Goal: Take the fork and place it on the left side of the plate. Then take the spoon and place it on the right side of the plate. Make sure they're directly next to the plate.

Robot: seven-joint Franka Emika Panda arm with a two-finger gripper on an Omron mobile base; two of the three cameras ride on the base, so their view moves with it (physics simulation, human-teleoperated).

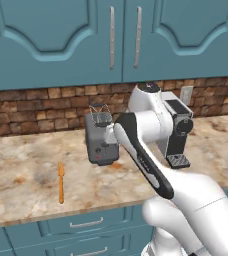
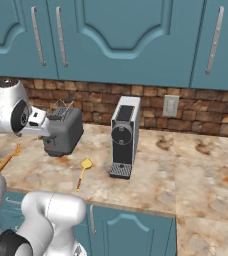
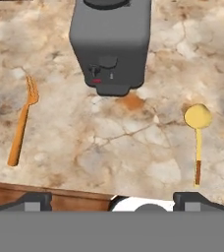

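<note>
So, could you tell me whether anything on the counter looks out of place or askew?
Nothing is spilled or damaged. The fork and the spoon lie flat on the marble counter, either side of the upright grey toaster. One oddity: no plate lies between them. The coffee machine stands upright.

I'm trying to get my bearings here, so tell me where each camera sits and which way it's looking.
Left base view: behind the arm's left, facing the counter; fork, toaster; arm lower right.
Right base view: behind its right; toaster, coffee machine, spoon; arm lower left.
Hand view: on the hand, looking down; fork, spoon, open pincer tips.
All share toaster and fork.
</note>
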